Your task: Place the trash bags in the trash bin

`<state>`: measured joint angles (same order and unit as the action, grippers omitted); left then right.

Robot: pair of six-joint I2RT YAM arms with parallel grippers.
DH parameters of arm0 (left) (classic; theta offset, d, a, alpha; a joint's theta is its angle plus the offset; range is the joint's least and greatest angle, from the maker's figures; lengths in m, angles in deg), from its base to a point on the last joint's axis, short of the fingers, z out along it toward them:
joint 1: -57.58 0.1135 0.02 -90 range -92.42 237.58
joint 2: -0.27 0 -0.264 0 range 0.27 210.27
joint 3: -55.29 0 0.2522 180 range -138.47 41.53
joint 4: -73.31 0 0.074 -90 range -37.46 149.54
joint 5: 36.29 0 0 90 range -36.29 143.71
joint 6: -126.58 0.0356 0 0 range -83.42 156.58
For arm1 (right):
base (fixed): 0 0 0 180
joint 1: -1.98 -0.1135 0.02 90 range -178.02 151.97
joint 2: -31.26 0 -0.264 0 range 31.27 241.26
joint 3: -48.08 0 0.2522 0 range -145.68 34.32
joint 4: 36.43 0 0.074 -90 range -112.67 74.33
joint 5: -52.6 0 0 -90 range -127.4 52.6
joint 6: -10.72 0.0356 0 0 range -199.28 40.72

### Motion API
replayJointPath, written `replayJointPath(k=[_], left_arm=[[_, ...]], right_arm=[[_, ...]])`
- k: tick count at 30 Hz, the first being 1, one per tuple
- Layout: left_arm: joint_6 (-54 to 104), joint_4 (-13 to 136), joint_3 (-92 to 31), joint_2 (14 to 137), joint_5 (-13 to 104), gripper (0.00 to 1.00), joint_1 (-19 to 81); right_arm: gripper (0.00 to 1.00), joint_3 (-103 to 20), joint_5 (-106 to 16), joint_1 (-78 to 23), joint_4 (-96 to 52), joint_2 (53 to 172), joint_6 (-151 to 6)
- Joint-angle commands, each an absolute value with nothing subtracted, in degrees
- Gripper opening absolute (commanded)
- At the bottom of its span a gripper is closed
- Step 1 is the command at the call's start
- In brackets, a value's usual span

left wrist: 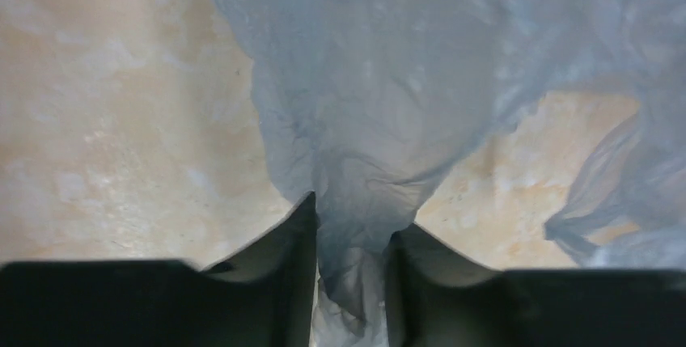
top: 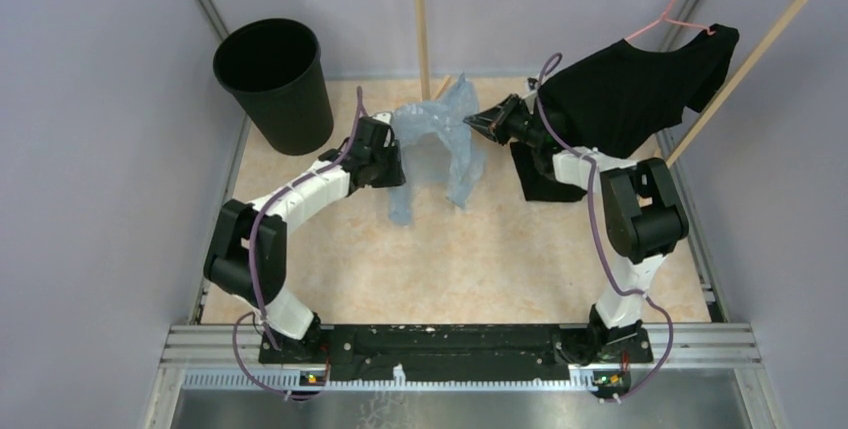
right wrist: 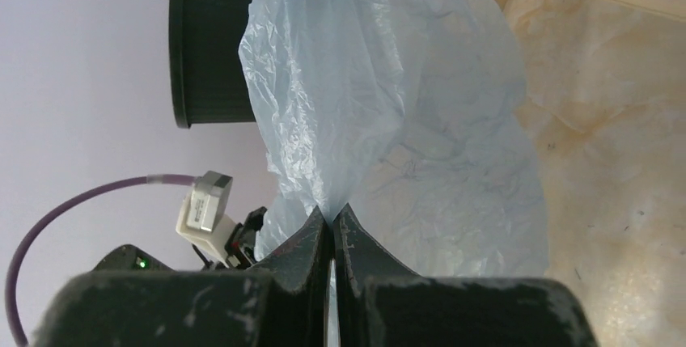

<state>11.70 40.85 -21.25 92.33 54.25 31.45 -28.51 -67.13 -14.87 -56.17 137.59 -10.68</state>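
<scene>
Pale blue trash bag (top: pixel 437 144) pinched at opposite sides by left fingers (left wrist: pixel 298 238) and right fingers (right wrist: pixel 311 242); trash bin (top: pixel 275 84) stands upright, apart, far-left of table (top: pixel 450 269).

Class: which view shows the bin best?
Top external: the whole bin, mouth included. Right wrist shows only part of its side, partly behind the bag. Left wrist shows none of it.

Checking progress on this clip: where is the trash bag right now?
In the top view the trash bag hangs mid-table between the left gripper and right gripper, both pinching it, right of the trash bin.
</scene>
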Motion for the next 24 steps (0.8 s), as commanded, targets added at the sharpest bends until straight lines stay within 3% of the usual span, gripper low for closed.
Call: replayJointPath(k=[1,4,5,9,15,18,24], left_arm=[[10.5,44.6,-22.5,90.0,47.3,0.28,34.4],[8.8,49.1,-19.9,85.5,43.0,0.03,38.0],[8.4,50.2,-19.3,84.3,41.6,0.0,39.3],[5.5,54.2,-17.4,80.0,35.7,0.0,45.9],[1.5,56.1,-15.9,76.4,32.0,0.0,53.6],[0.0,55.8,-15.3,75.7,32.4,0.0,55.9],[0.0,55.6,-15.1,74.5,32.2,0.0,58.7]], right_arm=[[0.0,-34.4,-69.4,-14.4,-50.8,137.6,-20.0],[0.16,-38.5,-69.3,-14.8,-39.7,136.8,-30.7],[0.22,-40.1,-68.4,-15.2,-34.6,136.3,-35.3],[0.47,-43.7,-60.4,-18.0,-19.3,132.7,-52.7],[0.73,-39.5,-46.9,-24.1,-12.4,125.0,-63.8],[0.76,-34.9,-42.7,-26.2,-13.7,121.1,-64.8],[0.8,-25.7,-46.7,-28.9,-20.2,118.0,-65.5]])
